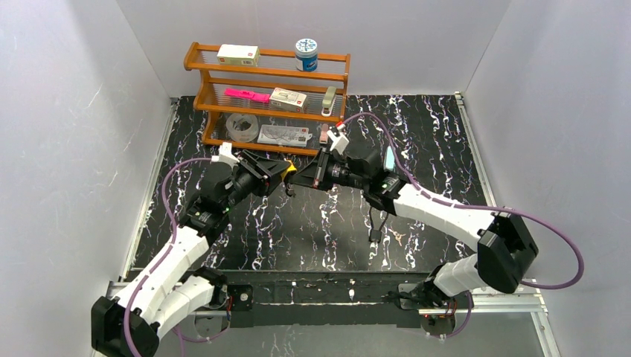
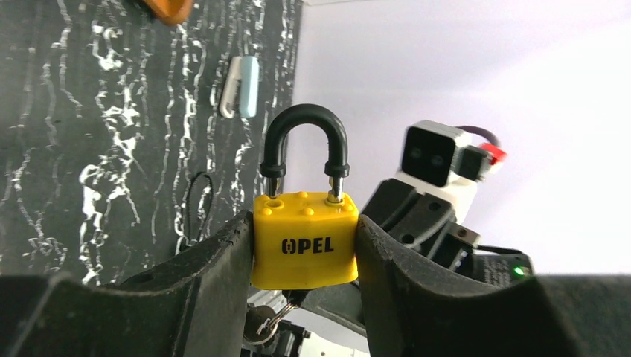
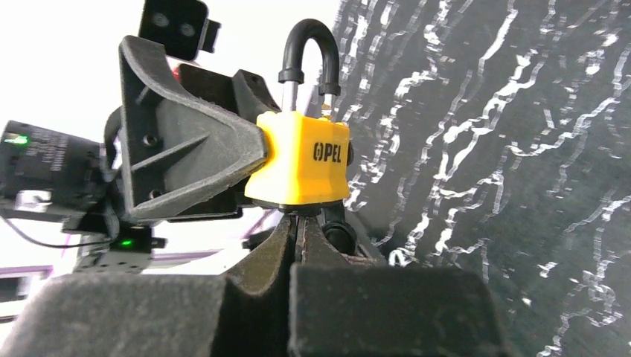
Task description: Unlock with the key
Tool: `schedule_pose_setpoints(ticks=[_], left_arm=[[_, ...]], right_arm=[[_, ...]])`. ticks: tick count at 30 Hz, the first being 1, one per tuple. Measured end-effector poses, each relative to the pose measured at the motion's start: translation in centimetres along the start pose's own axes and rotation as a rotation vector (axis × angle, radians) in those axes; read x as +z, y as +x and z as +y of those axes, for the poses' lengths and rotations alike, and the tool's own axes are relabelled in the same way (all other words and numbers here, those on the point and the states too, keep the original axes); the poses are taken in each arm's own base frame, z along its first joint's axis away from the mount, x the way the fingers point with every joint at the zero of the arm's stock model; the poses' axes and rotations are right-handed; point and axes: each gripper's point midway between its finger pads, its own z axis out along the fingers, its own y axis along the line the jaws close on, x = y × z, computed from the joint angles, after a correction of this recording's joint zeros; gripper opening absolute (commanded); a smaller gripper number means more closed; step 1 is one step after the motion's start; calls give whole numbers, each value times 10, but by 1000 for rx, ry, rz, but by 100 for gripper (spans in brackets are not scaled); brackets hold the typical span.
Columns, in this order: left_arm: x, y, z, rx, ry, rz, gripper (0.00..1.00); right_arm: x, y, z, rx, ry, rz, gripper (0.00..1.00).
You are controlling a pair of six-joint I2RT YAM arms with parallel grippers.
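A yellow padlock (image 1: 291, 169) with a black shackle is held in the air over the middle of the black marble table (image 1: 312, 230). My left gripper (image 1: 283, 172) is shut on the padlock body (image 2: 305, 242), one finger on each side, in the left wrist view (image 2: 303, 224). My right gripper (image 1: 303, 177) meets the lock from below. In the right wrist view (image 3: 298, 223) its fingers are pressed together on the key under the padlock (image 3: 301, 160). The key's dark head (image 2: 303, 296) sticks out of the lock's underside, with a ring and a second key (image 2: 259, 321) hanging from it. One shackle leg seems to stand just above its hole.
A wooden shelf (image 1: 268, 97) at the back holds boxes, a tape roll, a pink item and a blue tin. A light blue and white object (image 2: 242, 88) lies on the table near the right arm. A black cable loop (image 1: 376, 227) lies on the table by the right arm.
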Motion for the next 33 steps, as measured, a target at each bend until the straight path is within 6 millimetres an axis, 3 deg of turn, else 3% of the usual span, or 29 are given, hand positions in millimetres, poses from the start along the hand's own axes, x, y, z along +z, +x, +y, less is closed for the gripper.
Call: schedule_pose_setpoints(ticks=[9,20,24,27,33], left_arm=[[-14,3,-40,-2,158,21,8],[-14,5,-47,-43,219,31,7],[-17,3,-60,-68,273,30,7],[-21,4,-70,-82,313,37,7],[-22,4,-70,-74,315,35,13]], right_arm=[[-19,-10,35,189,-264,-50,1],[-24,-11,40,401,-456,-55,1],[-30,-13,47,451,-503,-47,1],[-37,-13,61,466,-561,-35,1],[-37,-12,61,444,-559,-33,1]])
